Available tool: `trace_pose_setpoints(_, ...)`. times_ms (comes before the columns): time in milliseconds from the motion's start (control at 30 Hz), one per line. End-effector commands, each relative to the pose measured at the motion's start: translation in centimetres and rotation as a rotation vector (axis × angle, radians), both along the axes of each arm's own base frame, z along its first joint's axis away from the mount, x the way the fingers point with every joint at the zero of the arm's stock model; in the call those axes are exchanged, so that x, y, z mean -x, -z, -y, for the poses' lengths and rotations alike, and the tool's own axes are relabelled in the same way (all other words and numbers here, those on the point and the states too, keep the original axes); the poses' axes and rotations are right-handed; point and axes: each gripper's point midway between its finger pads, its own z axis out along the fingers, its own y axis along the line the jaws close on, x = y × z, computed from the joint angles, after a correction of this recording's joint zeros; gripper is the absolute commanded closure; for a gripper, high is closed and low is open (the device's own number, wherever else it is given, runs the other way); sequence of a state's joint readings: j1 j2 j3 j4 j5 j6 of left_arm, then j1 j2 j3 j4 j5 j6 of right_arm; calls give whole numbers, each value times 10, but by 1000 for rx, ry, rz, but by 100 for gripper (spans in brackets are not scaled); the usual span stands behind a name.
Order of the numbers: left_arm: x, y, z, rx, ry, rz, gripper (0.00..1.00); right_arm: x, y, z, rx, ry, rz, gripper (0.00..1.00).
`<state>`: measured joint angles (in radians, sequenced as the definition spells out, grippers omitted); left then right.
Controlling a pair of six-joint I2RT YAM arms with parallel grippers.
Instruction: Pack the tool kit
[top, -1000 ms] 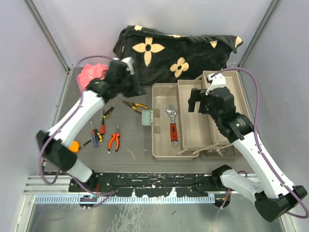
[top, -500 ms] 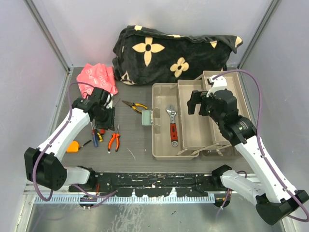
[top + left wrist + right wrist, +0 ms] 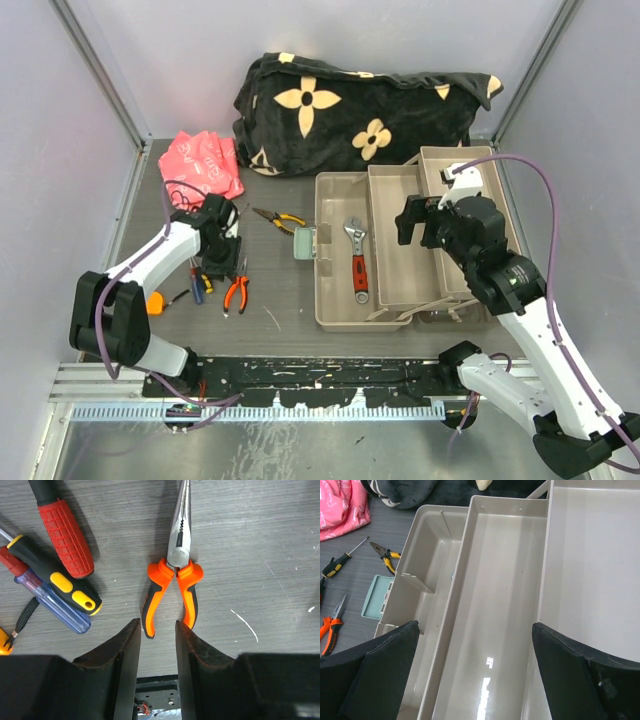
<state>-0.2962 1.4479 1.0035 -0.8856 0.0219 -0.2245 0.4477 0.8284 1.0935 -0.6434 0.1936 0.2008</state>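
Note:
The tool kit's box [image 3: 335,295] lies open right of centre, its beige trays folded out. A red-handled wrench [image 3: 358,262] lies in the left tray. Orange-handled pliers [image 3: 236,290] [image 3: 172,575] lie on the table, left of the box. My left gripper [image 3: 222,265] [image 3: 157,627] hovers just beside their handle ends, narrowly open with nothing between its fingers. Screwdrivers [image 3: 200,283] [image 3: 65,530] lie beside the pliers, and an orange tape measure [image 3: 152,302] is further left. My right gripper [image 3: 418,222] [image 3: 475,630] hangs wide open over the middle tray [image 3: 495,580], holding nothing.
Yellow-handled pliers [image 3: 280,219] lie just left of the box, near its small teal latch. A pink bag [image 3: 203,163] sits at the back left. The black flower-patterned blanket [image 3: 360,110] fills the back. Walls close in on both sides.
My left arm has swung from the back near the blanket down and forward to the loose tools, ending over the orange pliers. The right arm has shifted slightly to the right.

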Motion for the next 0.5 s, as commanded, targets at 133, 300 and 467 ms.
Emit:
trace_pose_setpoints(133,-15,21,5,37,-57,-13,66,4,-15,6,-25,23,47,0)
trace_pose_setpoints(300,-12,37,6,43,-81,-30,67,6,-16,7,-26,23,48,0)
trace_pose_setpoints(467,-6,45,9,62,-98,-52,67,5,-14,15,-13,64,50,0)
